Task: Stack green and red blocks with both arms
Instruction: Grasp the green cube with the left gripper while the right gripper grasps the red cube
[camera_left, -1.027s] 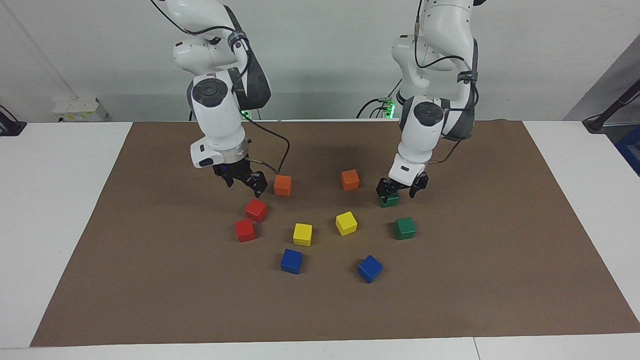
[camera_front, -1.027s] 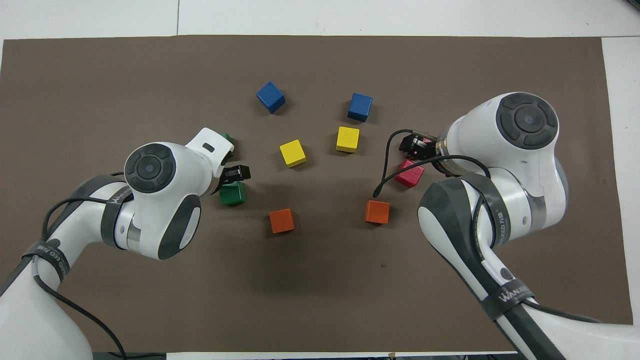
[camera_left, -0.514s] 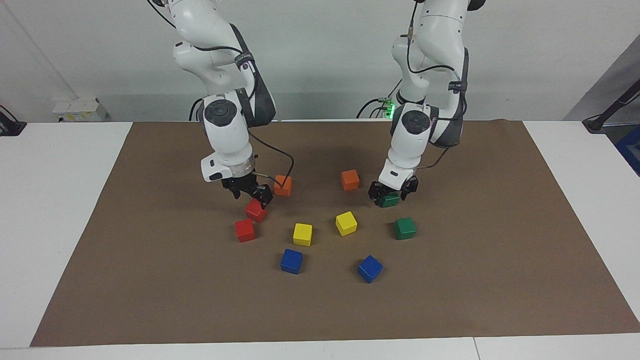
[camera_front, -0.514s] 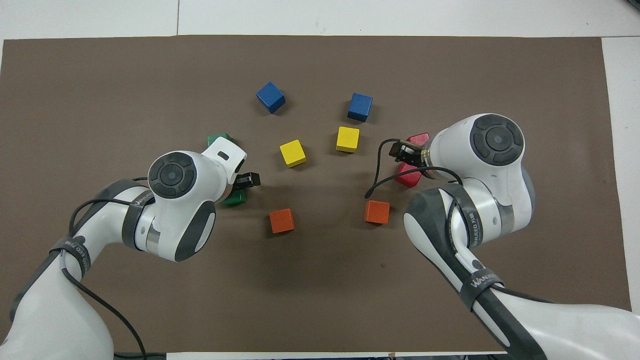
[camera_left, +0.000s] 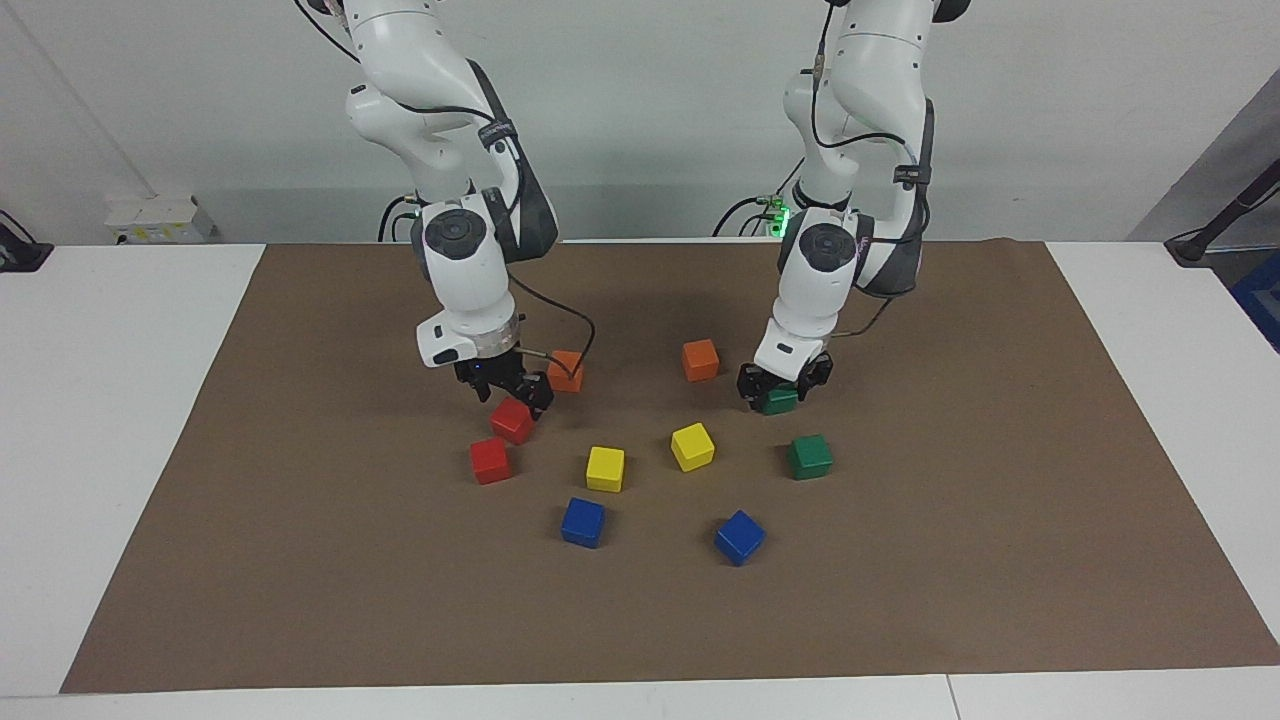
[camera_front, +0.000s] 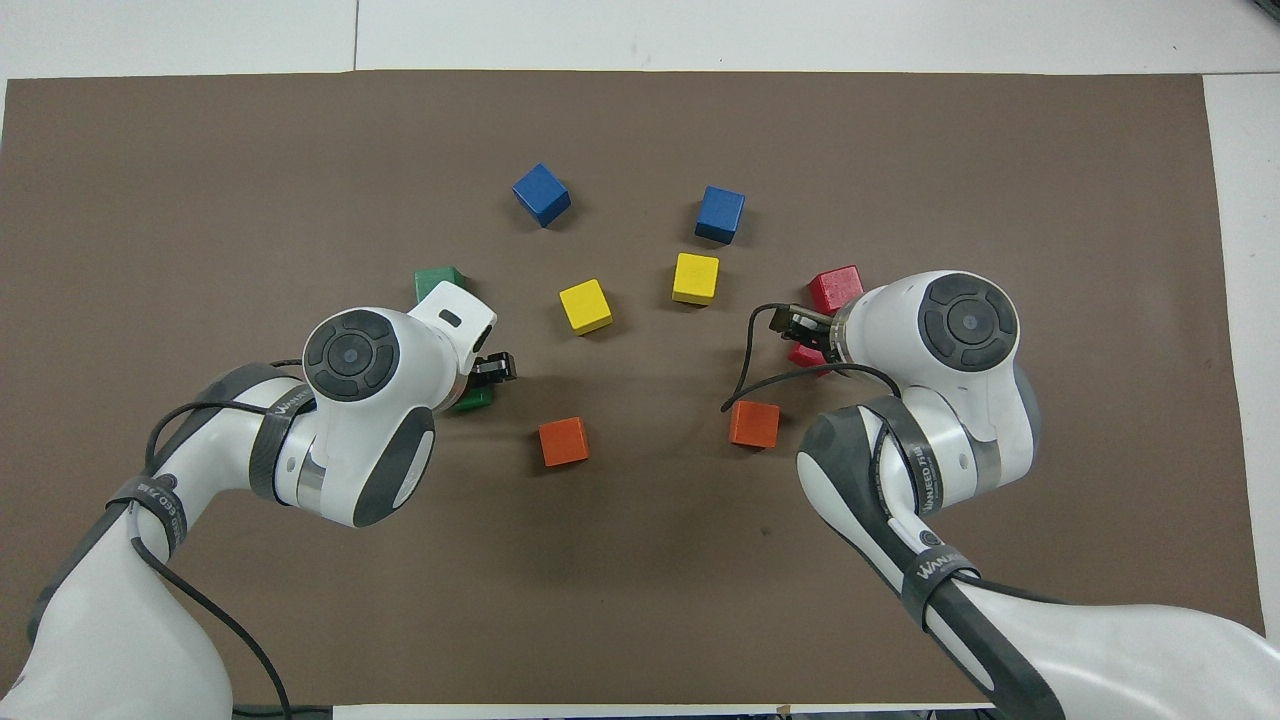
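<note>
Two dark green cubes and two bright red cubes lie on the brown mat (camera_left: 300, 560). My left gripper (camera_left: 783, 388) is low, with its fingers open on either side of one green cube (camera_left: 779, 403). In the overhead view this gripper (camera_front: 482, 374) hides most of that cube (camera_front: 472, 402). The other green cube (camera_left: 809, 456) (camera_front: 437, 281) lies farther from the robots. My right gripper (camera_left: 508, 395) is open just above one red cube (camera_left: 513, 423) and covers most of it from overhead (camera_front: 803, 356). The second red cube (camera_left: 490, 461) (camera_front: 836, 288) lies beside it, farther out.
Two orange cubes (camera_left: 566, 371) (camera_left: 700, 360) lie between the grippers, one close to the right gripper. Two yellow cubes (camera_left: 605, 468) (camera_left: 692, 446) and two blue cubes (camera_left: 583, 522) (camera_left: 739, 537) lie farther from the robots. White table borders the mat.
Both grippers have come down. The left one has sunk around the nearer green cube, and the right one has dropped toward the nearer red cube. No cube has moved.
</note>
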